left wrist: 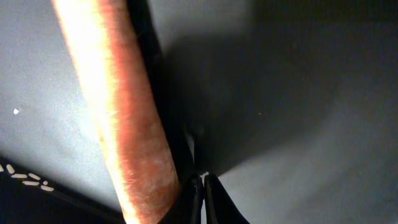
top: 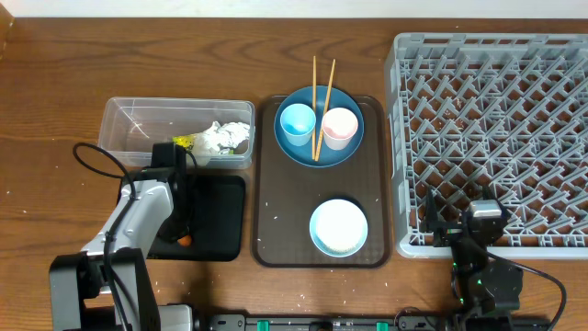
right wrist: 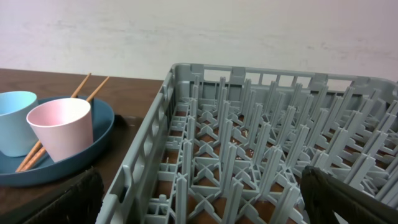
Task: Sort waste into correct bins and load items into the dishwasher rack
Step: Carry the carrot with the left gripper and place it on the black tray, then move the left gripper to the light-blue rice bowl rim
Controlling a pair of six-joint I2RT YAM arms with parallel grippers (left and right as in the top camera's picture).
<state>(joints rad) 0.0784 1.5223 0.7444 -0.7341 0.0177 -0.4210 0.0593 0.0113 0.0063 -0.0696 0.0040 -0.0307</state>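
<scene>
Left fingers (left wrist: pixel 214 202) look pressed together, tips down on the black tray (top: pixel 220 221), with nothing seen between them. Orange bit (left wrist: pixel 124 124) lies on that tray, touching or just beside them; can't tell which. It reads as a smooth rounded stick, so my guess is it rolls easily. Rice crumbs (left wrist: pixel 25 177) sit by the tray's edge.

Risks: closed tips shove the bit sideways instead of gripping it, or scrape and drag the light tray.

Tissue (top: pixel 225 138) and wrapper (top: pixel 184 142) are in the clear tub (top: pixel 129 124) just behind the tray. Right fingers (right wrist: pixel 62 199) are spread wide and empty at the rack (top: pixel 496 119) edge, well apart from the tray. Blue plate (top: pixel 296 153) and white bowl (top: pixel 338 227) not yet racked.
</scene>
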